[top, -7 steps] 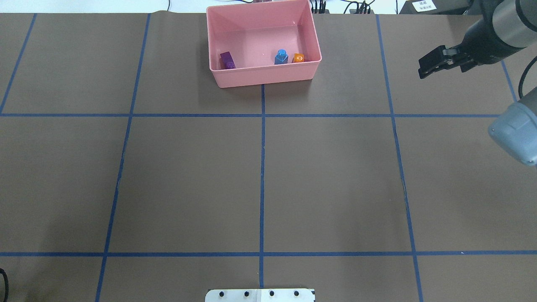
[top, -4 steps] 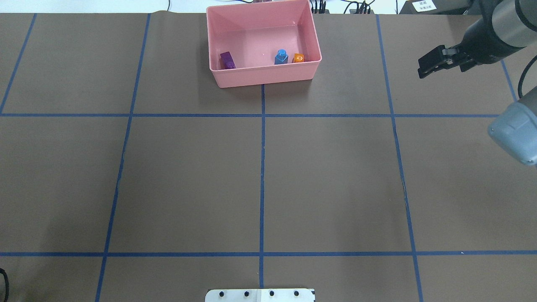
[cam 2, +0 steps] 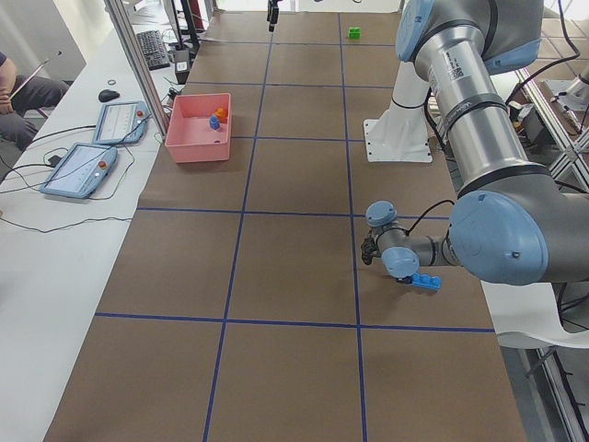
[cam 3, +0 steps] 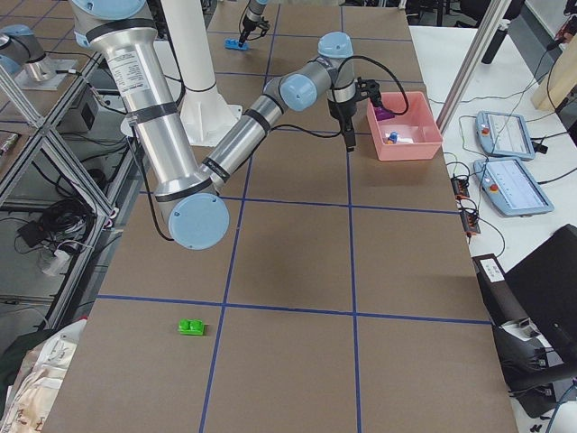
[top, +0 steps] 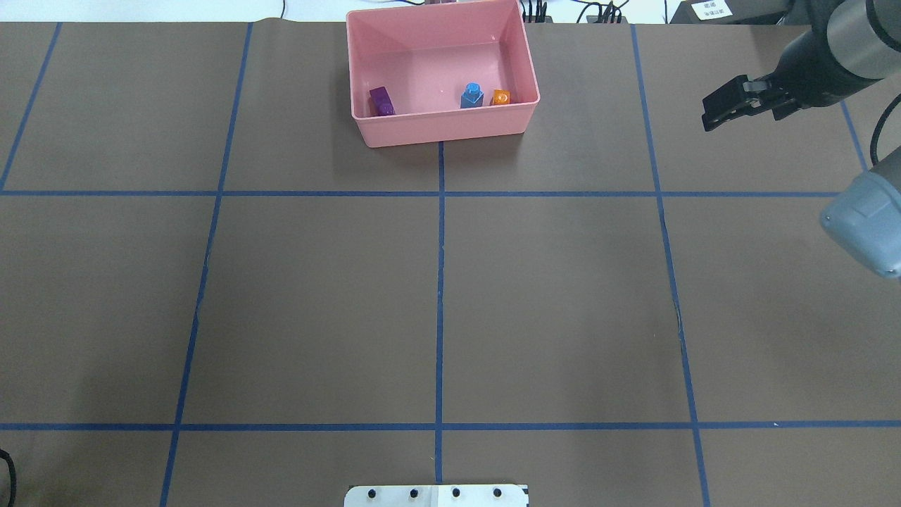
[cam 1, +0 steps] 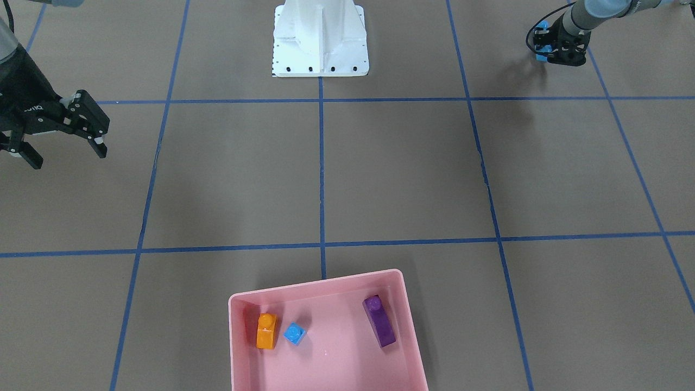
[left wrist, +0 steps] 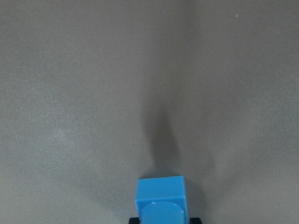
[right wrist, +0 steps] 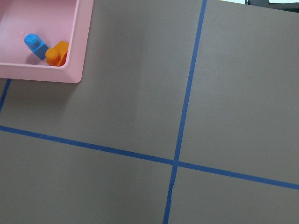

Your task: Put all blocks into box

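The pink box (top: 450,130) stands at the table's far edge, in the middle. Inside lie a purple block (top: 381,101), a small blue block (top: 471,95) and an orange block (top: 500,97); the right wrist view catches that corner of the box (right wrist: 74,70). My right gripper (top: 706,116) hangs open and empty to the right of the box. My left gripper (cam 1: 545,46) is out of the overhead view and is shut on the long blue block (left wrist: 161,200), low over the table near the robot's side. A green block (cam 3: 191,327) lies alone on the table at the far right end.
The white robot base (cam 1: 320,38) sits at the near middle edge. Blue tape lines divide the brown table cover into squares. Two tablets (cam 2: 83,170) lie on a side table beyond the box, and a seated person (cam 2: 18,92) is nearby.
My right gripper has not moved and stays open. The blocks in the box have not moved.
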You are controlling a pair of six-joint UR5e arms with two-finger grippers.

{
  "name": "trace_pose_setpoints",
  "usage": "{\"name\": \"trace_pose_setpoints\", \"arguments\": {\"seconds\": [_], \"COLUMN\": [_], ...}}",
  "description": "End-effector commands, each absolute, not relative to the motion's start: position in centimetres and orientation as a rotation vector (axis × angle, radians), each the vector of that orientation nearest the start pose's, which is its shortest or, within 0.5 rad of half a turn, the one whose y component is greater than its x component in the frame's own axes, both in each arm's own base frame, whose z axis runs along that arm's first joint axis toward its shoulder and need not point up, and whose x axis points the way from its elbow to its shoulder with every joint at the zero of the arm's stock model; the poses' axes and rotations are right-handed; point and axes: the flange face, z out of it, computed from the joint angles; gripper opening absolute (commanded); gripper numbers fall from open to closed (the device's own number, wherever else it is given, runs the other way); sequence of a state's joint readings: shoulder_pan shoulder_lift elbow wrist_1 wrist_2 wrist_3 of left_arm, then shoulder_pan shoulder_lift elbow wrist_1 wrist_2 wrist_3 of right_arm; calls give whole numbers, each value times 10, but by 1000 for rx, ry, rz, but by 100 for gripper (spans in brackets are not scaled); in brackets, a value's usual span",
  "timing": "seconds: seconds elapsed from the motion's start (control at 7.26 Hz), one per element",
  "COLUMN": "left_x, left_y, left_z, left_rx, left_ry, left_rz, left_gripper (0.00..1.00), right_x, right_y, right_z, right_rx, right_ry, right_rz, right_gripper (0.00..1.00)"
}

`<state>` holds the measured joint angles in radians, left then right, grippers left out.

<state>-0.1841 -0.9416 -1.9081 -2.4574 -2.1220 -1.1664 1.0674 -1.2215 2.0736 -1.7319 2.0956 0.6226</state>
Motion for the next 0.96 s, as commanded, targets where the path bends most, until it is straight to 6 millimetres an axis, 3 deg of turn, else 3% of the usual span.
{"name": "trace_pose_setpoints", "arguments": {"seconds": [0.0, 0.28, 0.41, 0.55, 0.83], "left_x": [233, 207, 203, 198, 203], "left_y": [-128, -130, -145, -169, -237], "left_z": [609, 543, 522, 511, 470], "left_rx": [-325, -296, -259, -198, -14], "left_ry": [769, 839, 885, 929, 1067], "left_rz": [382, 337, 269, 186, 49], "left_gripper": [0, 0, 0, 0, 0], "right_x": [-185, -184, -184, -183, -180], "right_y": [-508, -508, -508, -508, -505], "right_z": [270, 273, 275, 277, 289], "right_rx": [300, 297, 294, 288, 274], "right_ry": [-786, -783, -781, -782, -773], "right_rz": [-69, -66, -66, -65, -72], "right_gripper": [99, 99, 99, 99, 99]}}
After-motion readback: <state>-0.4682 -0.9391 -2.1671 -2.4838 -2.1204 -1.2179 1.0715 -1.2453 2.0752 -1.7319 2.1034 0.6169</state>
